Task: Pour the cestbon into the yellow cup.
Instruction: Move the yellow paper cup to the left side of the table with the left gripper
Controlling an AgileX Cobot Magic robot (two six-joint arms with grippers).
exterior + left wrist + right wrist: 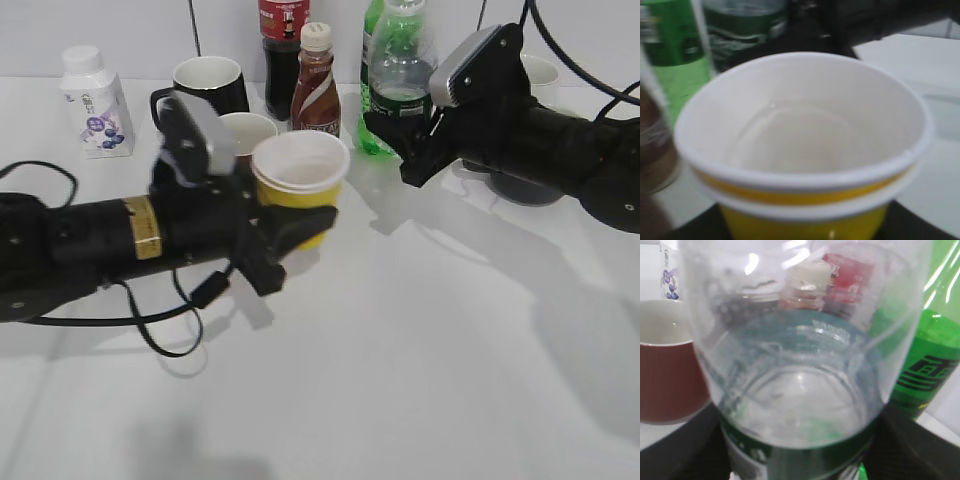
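Your right gripper (405, 135) was clamped on the cestbon (402, 70), upright among the back-row bottles, beside the green soda bottle (372, 90). Your left gripper (290, 225) gripped the yellow cup (298, 185), upright, just before the brown bottle (315, 85).

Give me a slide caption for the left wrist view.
Left gripper holds the yellow cup with some clear liquid inside, green-labelled bottles blurred behind.

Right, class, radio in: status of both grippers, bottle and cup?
Left gripper shut on yellow cup, held up. Right gripper shut on cestbon, upright, no longer over the cup. Gap between them unobstructed.
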